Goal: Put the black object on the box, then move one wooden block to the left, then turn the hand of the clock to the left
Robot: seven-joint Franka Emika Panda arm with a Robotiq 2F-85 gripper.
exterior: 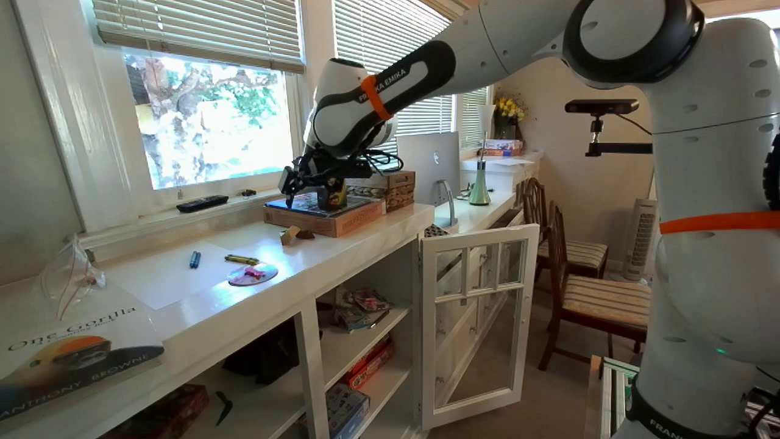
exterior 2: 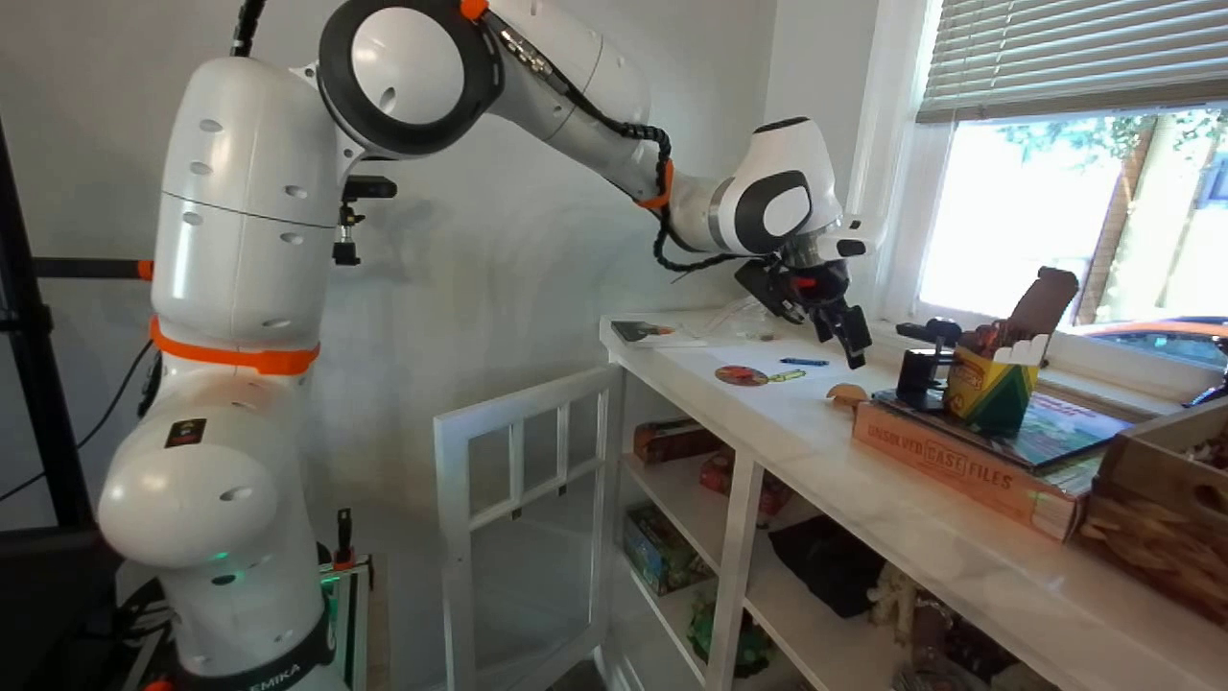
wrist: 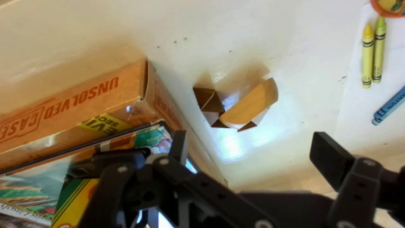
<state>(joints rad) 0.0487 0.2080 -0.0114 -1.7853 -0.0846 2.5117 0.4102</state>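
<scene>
The flat brown box (exterior 2: 959, 469) lies on the white counter, also in the wrist view (wrist: 79, 91). The black object (exterior 2: 921, 369) stands on it beside a yellow and green crayon box (exterior 2: 990, 389). A light half-round wooden block (wrist: 250, 103) and dark angular wooden pieces (wrist: 210, 101) lie on the counter just off the box's end. A round coloured disc (exterior: 253, 274) with a pink piece on it lies flat and looks like the clock. My gripper (wrist: 253, 152) is open and empty, above the counter by the box's end. It shows in both exterior views (exterior: 290, 190) (exterior 2: 844, 344).
Yellow crayons (wrist: 371, 57) and a blue crayon (wrist: 390, 106) lie near the disc. A book (exterior: 73, 360) and a plastic bag (exterior: 70, 280) are at the counter's far end. A wooden crate (exterior 2: 1166, 513) stands against the box. A cabinet door (exterior 2: 523, 518) hangs open below.
</scene>
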